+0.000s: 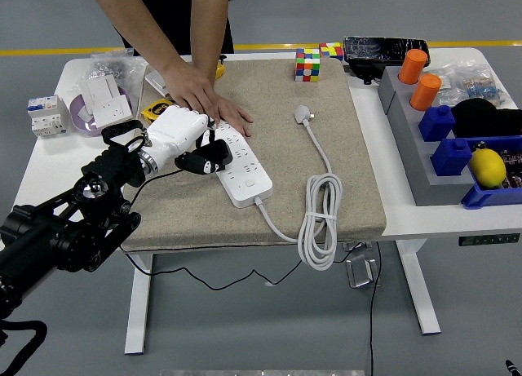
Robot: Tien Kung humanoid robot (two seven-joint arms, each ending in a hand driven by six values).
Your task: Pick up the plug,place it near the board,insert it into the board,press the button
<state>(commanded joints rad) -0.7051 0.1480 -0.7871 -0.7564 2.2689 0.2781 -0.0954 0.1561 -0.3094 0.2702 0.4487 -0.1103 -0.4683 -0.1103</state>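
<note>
While the person's hand (204, 95) presses flat on the far end of the white power strip (239, 165) to steady it, the robot's left hand (175, 131) sits at the strip's left flank with its white fingers curled around a black plug (208, 158), whose body rests on or just above the strip's far sockets; whether the prongs have gone in cannot be told from this view. A thin black cable (163, 180) trails from the plug toward the near-left edge of the beige mat (351, 148) and drops below the desk (49, 160). Judging by this, the insertion step is in hand: the plug has been brought to the board and is being seated. What follows would call for a straight push down into the socket, then letting go and reaching for the button (249, 183) on the strip's near end. The strip's own white cord (320, 221) lies coiled near the mat's near-right corner, its white plug (303, 113) lying loose farther back. The right arm does not show.
</note>
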